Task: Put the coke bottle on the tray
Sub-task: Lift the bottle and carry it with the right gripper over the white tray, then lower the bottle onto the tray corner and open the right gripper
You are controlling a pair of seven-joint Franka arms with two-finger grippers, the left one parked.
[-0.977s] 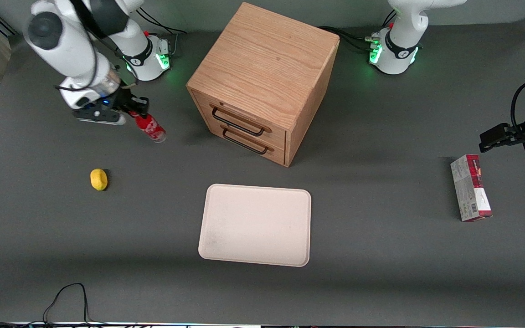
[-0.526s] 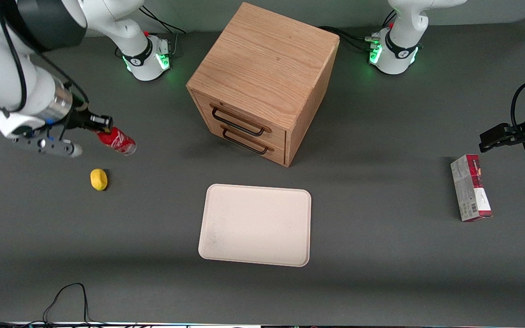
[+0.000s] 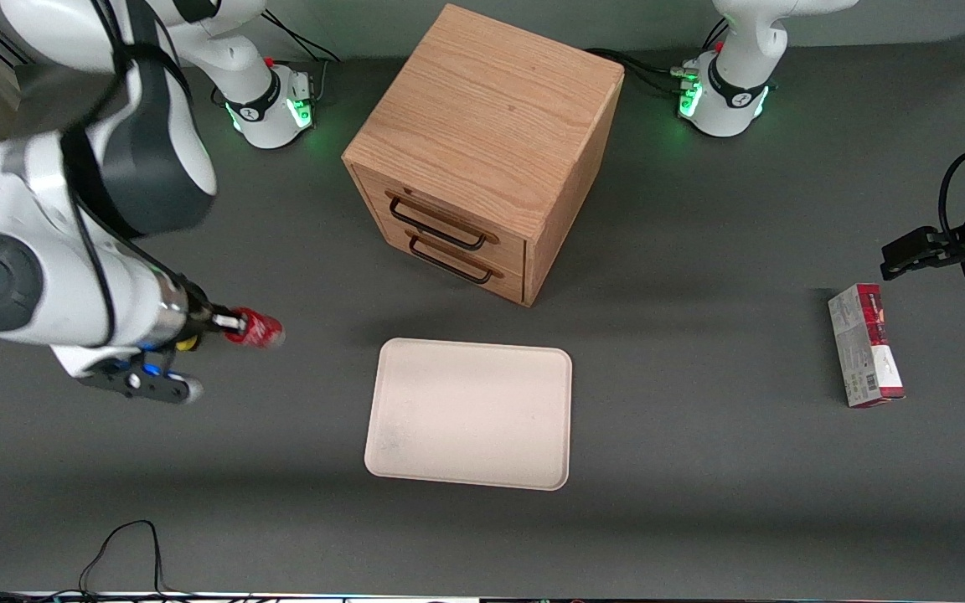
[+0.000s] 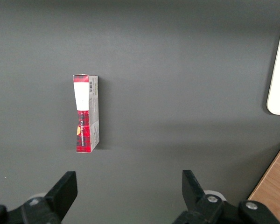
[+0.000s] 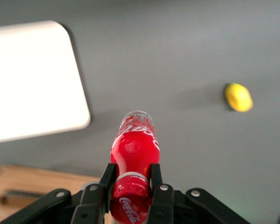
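The tray (image 3: 469, 414) sits flat on the dark table (image 3: 700, 469), nearest the front camera of all the objects, nothing on it. Toward the working arm's end, the gripper (image 3: 231, 322) is up in the air beside the tray with its 2 fingers (image 5: 155, 179) pinching the coke bottle (image 3: 255, 328) at the neck, just under the red cap. The bottle is lifted clear of the table and held about upright, with its clear base pointing down at the table, but it's not over the tray. In the right wrist view you can see the lemon (image 5: 238, 97) lying on the table below. Farther from the camera is the wooden drawer cabinet (image 3: 482, 151) with 2 black handles. The red-and-grey carton (image 3: 864, 345) lies toward the parked arm's end
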